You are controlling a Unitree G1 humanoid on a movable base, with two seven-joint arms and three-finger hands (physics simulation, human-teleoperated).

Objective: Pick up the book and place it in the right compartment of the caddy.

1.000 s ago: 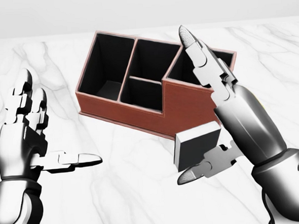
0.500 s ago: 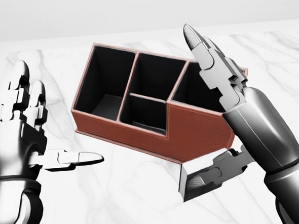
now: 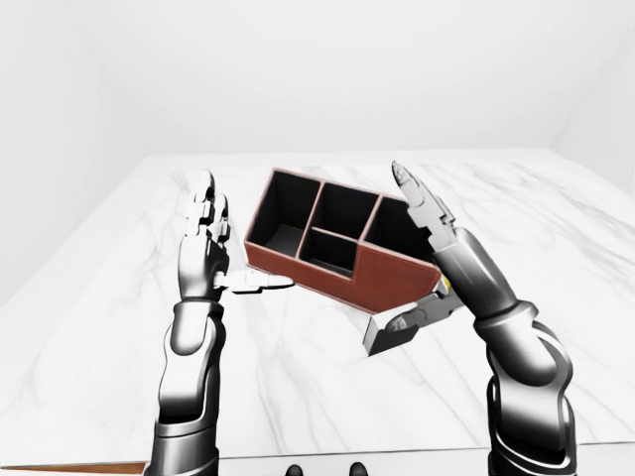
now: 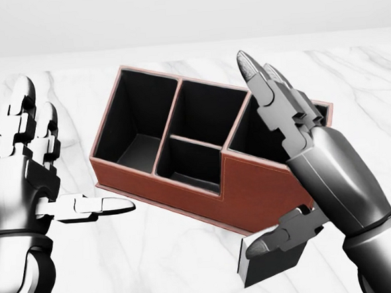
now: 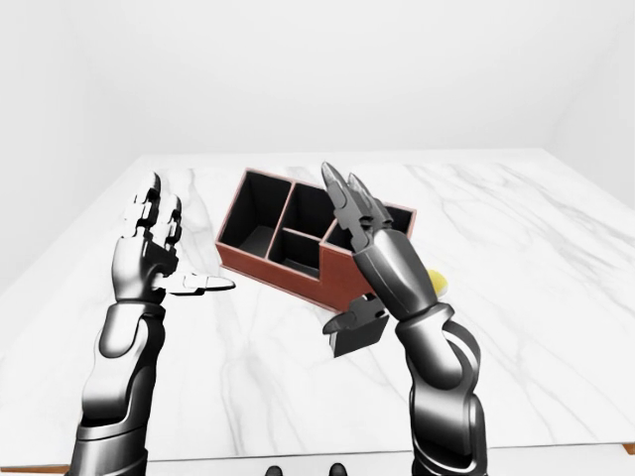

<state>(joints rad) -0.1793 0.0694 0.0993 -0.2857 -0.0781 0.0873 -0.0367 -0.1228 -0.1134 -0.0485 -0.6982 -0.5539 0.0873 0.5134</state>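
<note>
Since half a second ago: book (image 4: 269,265) lower in the head view, now bottom centre-right, just below the caddy (image 4: 202,146)'s red wall, outside every compartment. Not yet touched, under right hand (image 4: 284,181)'s hovering thumb; long fingers spread open, extended over the right compartment. Left hand (image 4: 44,175) open, empty, left of frame, unchanged. Wide bare marble bench (image 3: 327,387) around. Yellow object (image 5: 437,282) partly hidden behind right forearm.

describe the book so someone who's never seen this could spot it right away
On the white marble table stands a red-brown caddy with black compartments. Just below its lower right corner in the head view, under the thumb of the right hand, sits the book. It is the only small dark grey slab with a pale edge, far smaller than the caddy.
</note>
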